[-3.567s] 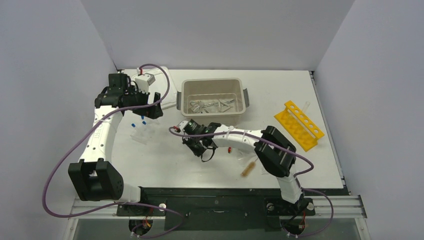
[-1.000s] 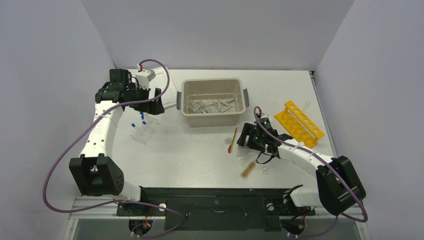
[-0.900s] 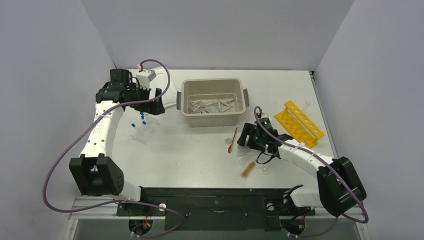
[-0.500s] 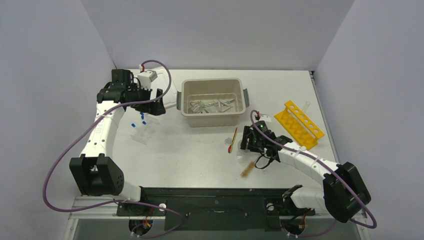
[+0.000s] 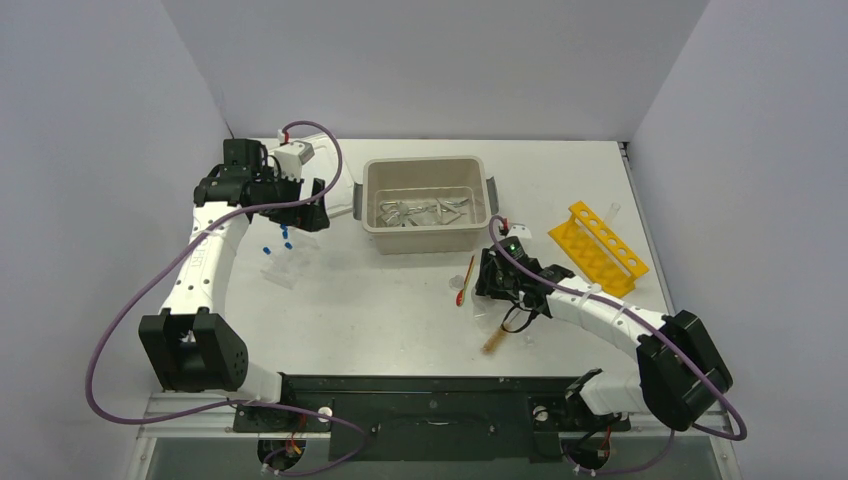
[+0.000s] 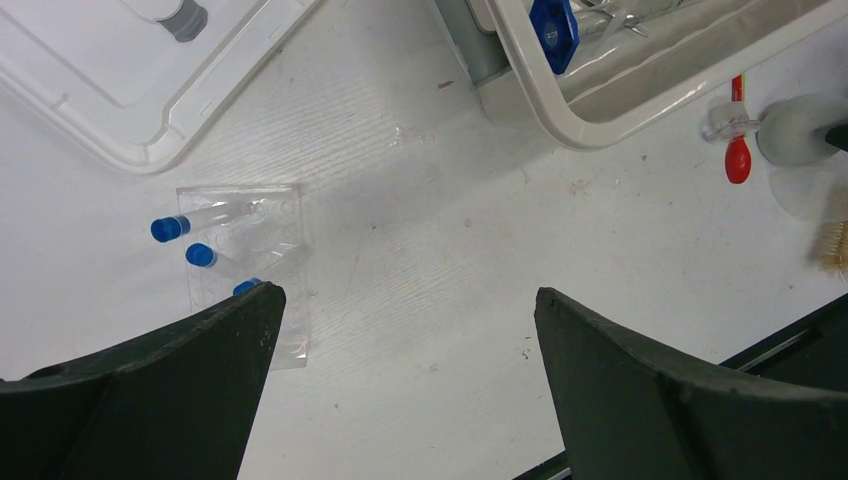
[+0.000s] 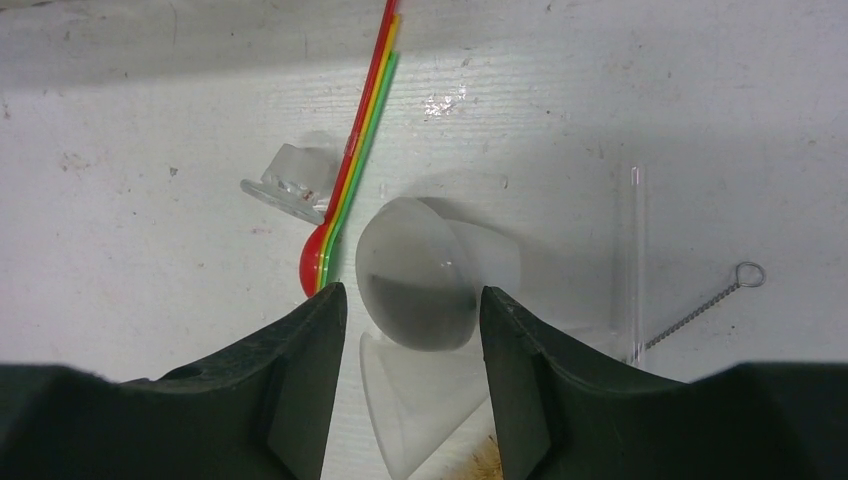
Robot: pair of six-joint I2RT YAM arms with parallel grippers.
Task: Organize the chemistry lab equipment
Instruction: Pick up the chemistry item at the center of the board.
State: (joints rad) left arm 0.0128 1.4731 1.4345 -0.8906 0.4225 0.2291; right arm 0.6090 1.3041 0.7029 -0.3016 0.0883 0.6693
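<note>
Right wrist view, right tool [image 7: 412, 292] parted either side of a clear beaker [image 7: 420, 268], left tool [image 6: 407, 293] wide open

White arm links [image 5: 205, 262], black joints [image 5: 190, 352], purple cables [image 5: 110, 340], possibly a green light [image 5: 512, 243]

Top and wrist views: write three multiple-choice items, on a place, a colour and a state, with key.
1. The red, yellow and green plastic spatula lies: A in the beige tub; B on the white table beside the clear glass beaker; C in a rack.
2. The holed plastic rack at the table's right is: A blue; B yellow; C clear.
3. The left gripper is: A open, empty; B shut on a tube; C shut, empty.
Key: B, it lies on table by the beaker; B, plainly yellow; A, fingers apart, nothing between.
</note>
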